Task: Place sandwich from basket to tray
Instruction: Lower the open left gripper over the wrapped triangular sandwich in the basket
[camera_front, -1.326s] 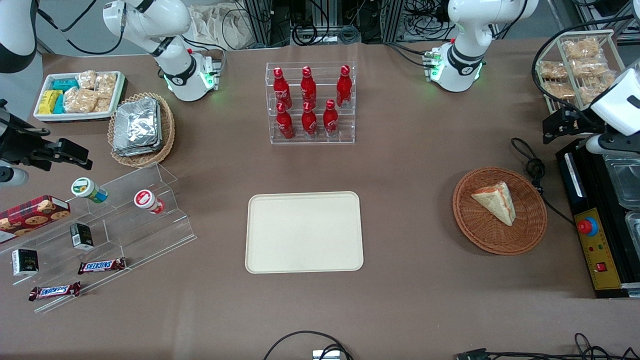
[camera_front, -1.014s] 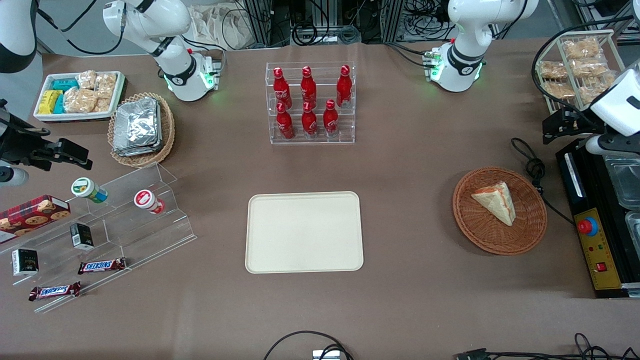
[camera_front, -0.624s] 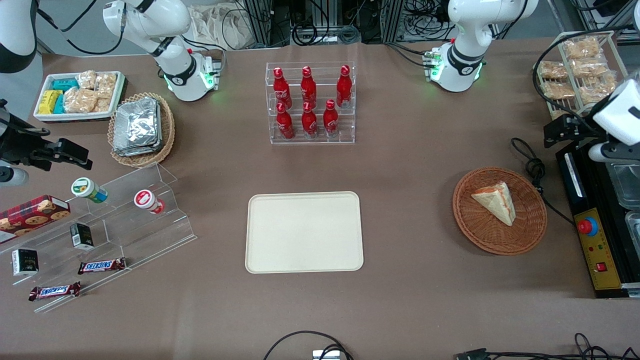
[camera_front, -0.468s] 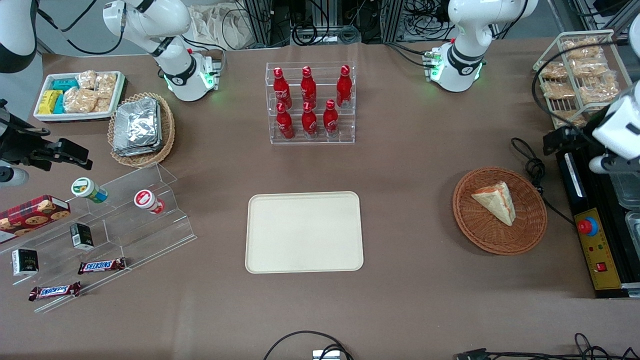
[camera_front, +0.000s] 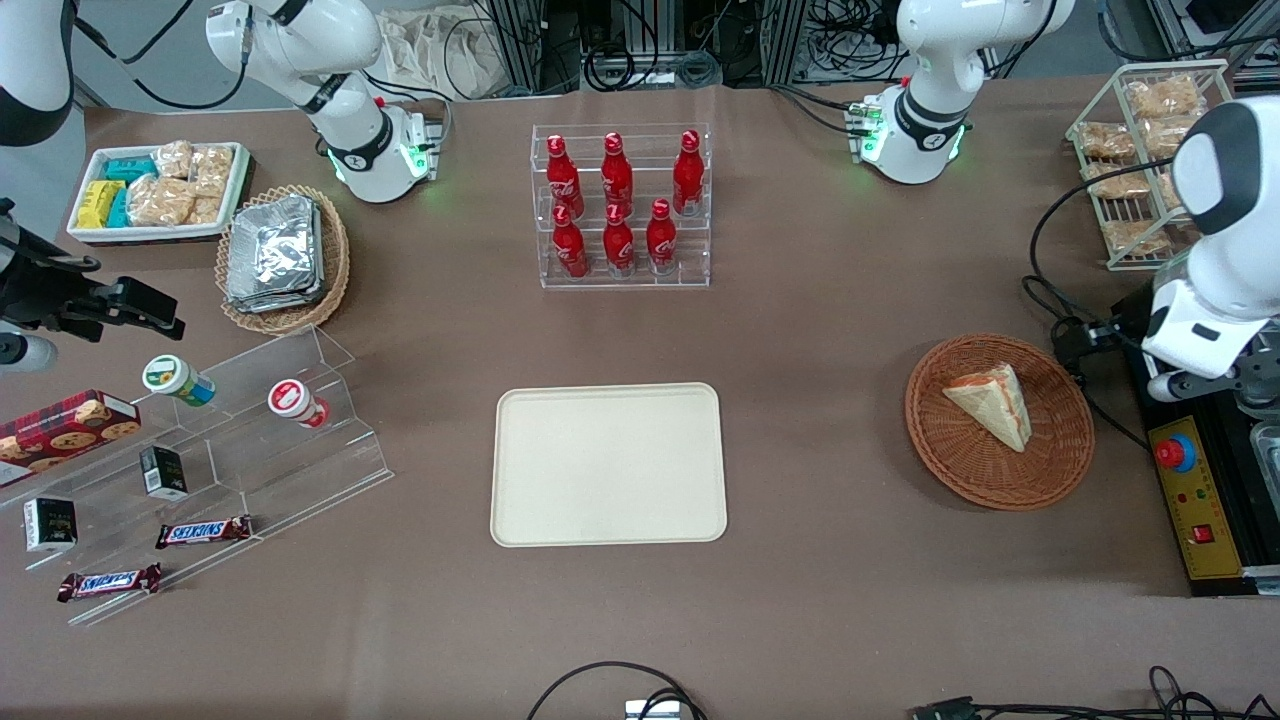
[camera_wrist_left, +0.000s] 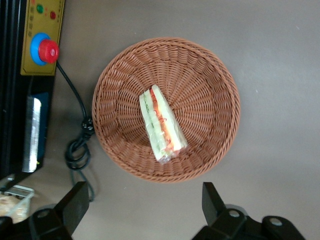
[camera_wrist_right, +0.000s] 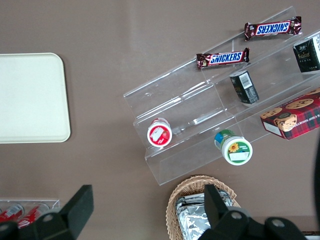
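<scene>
Matte brown tabletop (camera_front: 820, 330), smooth cream rectangular tray (camera_front: 608, 464) near the middle. Triangular sandwich (camera_front: 990, 403) lying in round woven wicker basket (camera_front: 1050, 470), toward the working arm's end. Gripper (camera_wrist_left: 142, 207) hovering above, beside the basket rim, fingers (camera_wrist_left: 75, 204) spread wide, grasping nothing.

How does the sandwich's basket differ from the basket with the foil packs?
The basket under the sandwich is reddish-brown, while the foil-pack basket is lighter tan. The first holds one sandwich and shows much bare weave; the second is nearly covered by foil packs. The first lies toward the working arm's end, with the open gripper above the table beside it; the second toward the parked arm's. Both are round wicker.
</scene>
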